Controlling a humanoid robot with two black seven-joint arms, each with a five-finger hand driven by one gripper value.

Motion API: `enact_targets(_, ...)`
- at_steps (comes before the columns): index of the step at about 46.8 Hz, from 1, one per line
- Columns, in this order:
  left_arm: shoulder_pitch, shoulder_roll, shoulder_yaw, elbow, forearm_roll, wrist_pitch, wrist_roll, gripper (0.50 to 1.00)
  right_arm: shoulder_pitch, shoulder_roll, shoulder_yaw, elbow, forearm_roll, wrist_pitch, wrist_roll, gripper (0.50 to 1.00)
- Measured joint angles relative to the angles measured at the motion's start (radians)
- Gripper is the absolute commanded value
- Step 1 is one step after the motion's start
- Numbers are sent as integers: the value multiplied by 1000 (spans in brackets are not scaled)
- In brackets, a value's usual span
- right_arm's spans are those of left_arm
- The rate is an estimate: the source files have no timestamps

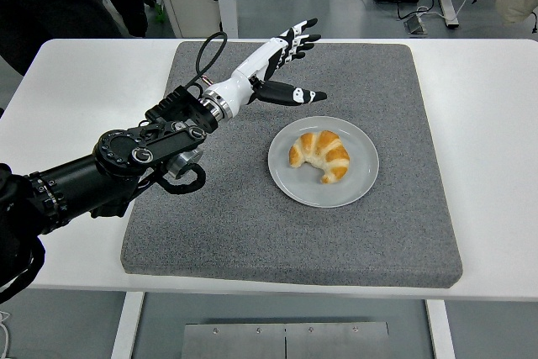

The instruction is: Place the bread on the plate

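Observation:
A golden croissant (322,154) lies on the round grey plate (361,178), which sits on the grey mat. My left hand (290,65) hovers up and to the left of the plate, well clear of the bread. Its white and black fingers are spread and hold nothing, with the thumb pointing right. The black left arm (126,161) reaches in from the left edge over the mat. The right arm does not show.
A large grey mat (252,224) covers the middle of the white table (76,107). A black cable loops above my left wrist (206,56). People's legs and shoes, desk legs and cables show beyond the table's far edge.

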Motion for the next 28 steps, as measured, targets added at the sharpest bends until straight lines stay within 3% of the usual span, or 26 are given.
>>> enact_targets(10,10,42,-63,2,-114,-57,7,955,0,0,0,0,1,0,0,1000)
enact_targets(28,84,51,-308,88,-182,-201,83,955,-1,0,0,3,1,0,0,1000)
